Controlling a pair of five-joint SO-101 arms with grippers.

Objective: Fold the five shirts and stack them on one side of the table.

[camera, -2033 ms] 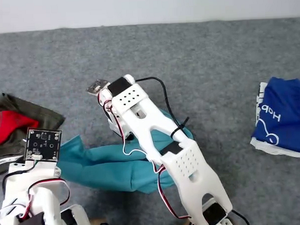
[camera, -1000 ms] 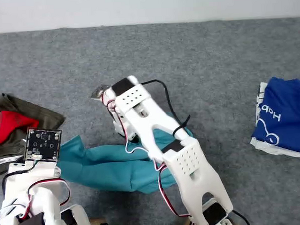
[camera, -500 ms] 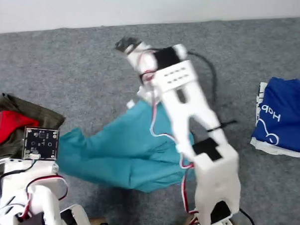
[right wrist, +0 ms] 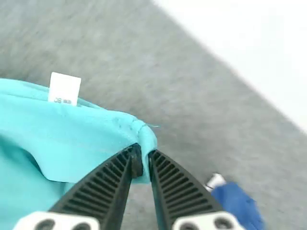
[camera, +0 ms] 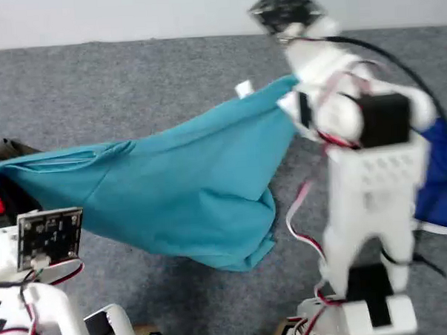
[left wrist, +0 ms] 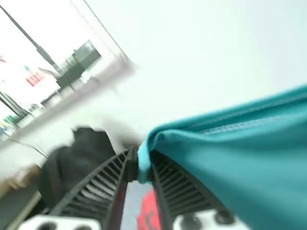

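Teal shirt (camera: 180, 192) held stretched above the grey desk (camera: 131, 82) between the two arms. The left claw (left wrist: 140, 163) is clamped on the shirt's left end, and the right claw (right wrist: 144, 158) is clamped on a hemmed corner near the white label (right wrist: 64, 88). The cloth appears light, soft and limp, sagging at mid-span, so corners and seams likely give the surest hold for folding.
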